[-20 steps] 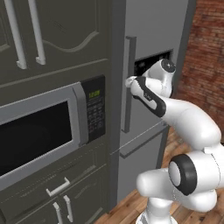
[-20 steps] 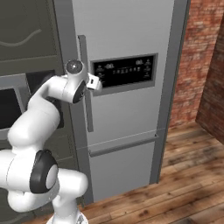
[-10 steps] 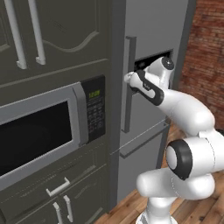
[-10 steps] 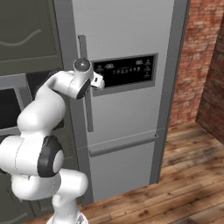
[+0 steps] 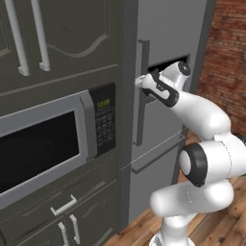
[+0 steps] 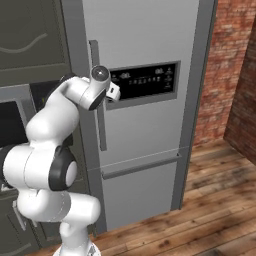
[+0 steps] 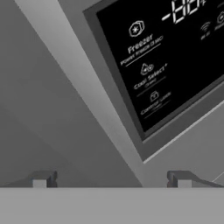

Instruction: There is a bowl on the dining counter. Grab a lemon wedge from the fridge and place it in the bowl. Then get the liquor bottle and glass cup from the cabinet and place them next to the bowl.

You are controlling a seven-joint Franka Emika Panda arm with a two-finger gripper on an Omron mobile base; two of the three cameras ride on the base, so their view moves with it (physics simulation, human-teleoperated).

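Observation:
The tall light grey fridge (image 5: 163,29) (image 6: 145,40) stands with its door shut. My gripper (image 5: 141,80) (image 6: 115,92) (image 7: 111,179) is open and sits right at the long vertical bar handle (image 5: 142,62) (image 6: 95,55), level with the black dispenser panel (image 6: 150,80) (image 7: 175,57). In the hand view the handle (image 7: 87,87) runs diagonally down toward the gap between my two fingertips (image 7: 43,179), which stand wide apart with nothing gripped. The bowl, lemon wedge, liquor bottle and glass cup are out of view.
Left of the fridge is a dark oven tower with a microwave (image 5: 43,144), cabinet doors above and drawers below. A brick wall (image 6: 225,60) stands to the fridge's right, over a wooden floor (image 6: 200,220). The fridge's lower drawer front (image 6: 140,195) is shut.
My hand has crept slightly closer to the fridge handle and the arm's elbow has swung. The jaws stay wide and the door has not moved.

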